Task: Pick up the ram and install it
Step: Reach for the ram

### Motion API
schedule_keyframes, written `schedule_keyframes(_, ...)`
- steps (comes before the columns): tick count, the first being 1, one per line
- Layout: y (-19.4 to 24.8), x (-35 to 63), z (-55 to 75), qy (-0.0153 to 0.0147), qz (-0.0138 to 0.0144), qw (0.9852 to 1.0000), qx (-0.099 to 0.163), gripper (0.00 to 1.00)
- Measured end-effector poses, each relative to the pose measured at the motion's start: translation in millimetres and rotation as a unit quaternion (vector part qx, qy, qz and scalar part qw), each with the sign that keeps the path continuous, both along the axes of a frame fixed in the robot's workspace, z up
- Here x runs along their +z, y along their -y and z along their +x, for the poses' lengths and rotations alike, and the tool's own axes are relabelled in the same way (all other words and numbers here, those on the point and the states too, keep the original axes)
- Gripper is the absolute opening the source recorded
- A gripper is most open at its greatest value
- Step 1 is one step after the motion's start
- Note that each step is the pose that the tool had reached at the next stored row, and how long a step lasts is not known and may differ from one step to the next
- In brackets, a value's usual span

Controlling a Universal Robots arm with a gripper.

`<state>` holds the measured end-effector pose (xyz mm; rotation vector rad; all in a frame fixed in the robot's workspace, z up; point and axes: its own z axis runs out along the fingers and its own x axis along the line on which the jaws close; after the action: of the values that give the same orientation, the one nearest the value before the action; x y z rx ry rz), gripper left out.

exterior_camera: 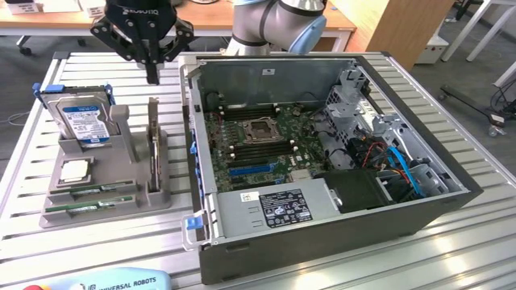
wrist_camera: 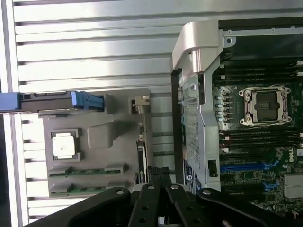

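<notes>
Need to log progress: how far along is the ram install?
Nothing looks done yet: both ram sticks stand in the gray holder, and the motherboard's memory slots look empty. The gripper is shut, holding nothing, in the air near the holder's upright card. Picking up and installing are both left.

Exterior high oblique; wrist straight down; both share tray point(exterior_camera: 153, 202) point(wrist_camera: 99, 135)

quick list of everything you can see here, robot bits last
table: one, silver slats
holder: one, grey, on table
ram sticks: two, green, standing on edge in holder
hard drive: one, silver with blue label, upright in holder
expansion card: one, dark, upright in holder
processor chip: one, pale, flat in holder
computer case: one, dark, open, beside holder
motherboard: one, green, inside case
gripper: one, black, above holder, jaws shut, empty
</notes>
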<state>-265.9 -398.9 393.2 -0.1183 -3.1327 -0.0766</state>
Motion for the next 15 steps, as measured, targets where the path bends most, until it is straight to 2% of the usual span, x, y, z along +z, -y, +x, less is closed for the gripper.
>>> schedule_keyframes(15,0.0,0.0,-29.9,0.0,0.0,1.0,0.0,0.1)
